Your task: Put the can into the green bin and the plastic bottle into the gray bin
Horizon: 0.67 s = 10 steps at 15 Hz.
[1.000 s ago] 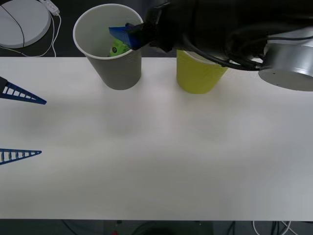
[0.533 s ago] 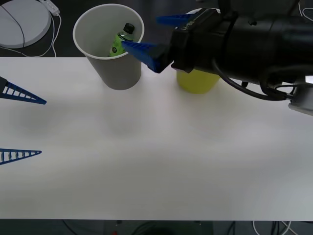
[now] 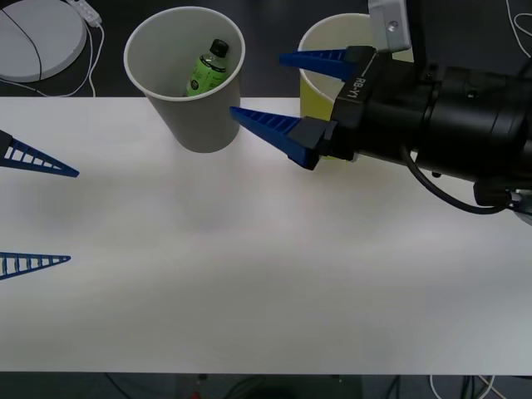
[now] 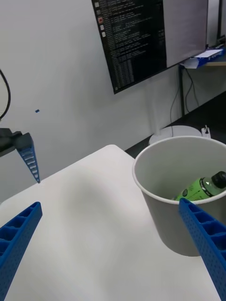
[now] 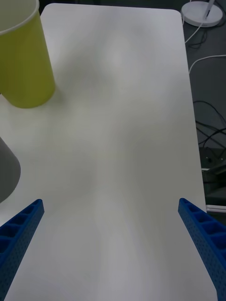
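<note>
Blue ribbed fingers (image 3: 270,125) of the right gripper (image 3: 266,87) stand wide apart and hold nothing. They hang above the table (image 3: 249,274) in the gap between the two bins, tips pointing toward the gray bin (image 3: 187,79). Behind them the black right arm (image 3: 432,125) reaches across in front of the green bin (image 3: 320,50) and hides much of its wall.

Inside the gray bin, the bottle (image 3: 208,68) leans against the white inner wall, black cap up; from the right wrist it lies (image 4: 200,187) just under the bin's rim (image 4: 141,160).

Away from the gray bin, at the table's left edge, the left gripper (image 3: 37,212) is also spread wide and empty. Its wrist camera looks along the bare tabletop (image 5: 117,117) toward the green bin (image 5: 23,61).
</note>
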Available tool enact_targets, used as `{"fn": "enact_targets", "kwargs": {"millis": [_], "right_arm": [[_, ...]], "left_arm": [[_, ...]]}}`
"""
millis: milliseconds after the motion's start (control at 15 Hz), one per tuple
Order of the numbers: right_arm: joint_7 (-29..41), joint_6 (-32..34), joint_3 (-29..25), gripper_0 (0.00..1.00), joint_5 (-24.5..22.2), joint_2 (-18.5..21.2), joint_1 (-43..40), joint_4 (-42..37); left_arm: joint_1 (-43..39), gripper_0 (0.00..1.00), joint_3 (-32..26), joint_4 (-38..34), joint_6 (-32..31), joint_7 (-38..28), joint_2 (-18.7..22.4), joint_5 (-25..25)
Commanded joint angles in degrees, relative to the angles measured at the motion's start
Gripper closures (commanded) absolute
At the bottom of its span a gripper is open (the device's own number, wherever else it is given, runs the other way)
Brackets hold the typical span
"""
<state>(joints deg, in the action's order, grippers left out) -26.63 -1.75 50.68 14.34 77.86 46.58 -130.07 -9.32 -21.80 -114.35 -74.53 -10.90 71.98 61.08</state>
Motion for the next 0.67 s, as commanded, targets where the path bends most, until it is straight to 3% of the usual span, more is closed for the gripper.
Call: {"fn": "enact_targets", "kwargs": {"millis": [67,400,533,667], "right_arm": [[7.38,9.14,2.06,0.00,-7.13,2.65,0.00,2.98],[19.69,30.41,2.23,0.00,-19.61,6.34,-1.58,11.77],[21.27,38.32,-0.67,0.00,-22.51,7.13,-4.22,15.73],[22.06,44.56,-8.58,0.00,-27.26,7.04,-11.34,19.07]], "left_arm": [[0.00,0.00,0.00,0.00,0.00,0.00,0.00,0.00],[0.00,0.00,0.00,0.00,0.00,0.00,0.00,0.00],[0.00,0.00,0.00,0.00,0.00,0.00,0.00,0.00],[0.00,0.00,0.00,0.00,0.00,0.00,0.00,0.00]]}}
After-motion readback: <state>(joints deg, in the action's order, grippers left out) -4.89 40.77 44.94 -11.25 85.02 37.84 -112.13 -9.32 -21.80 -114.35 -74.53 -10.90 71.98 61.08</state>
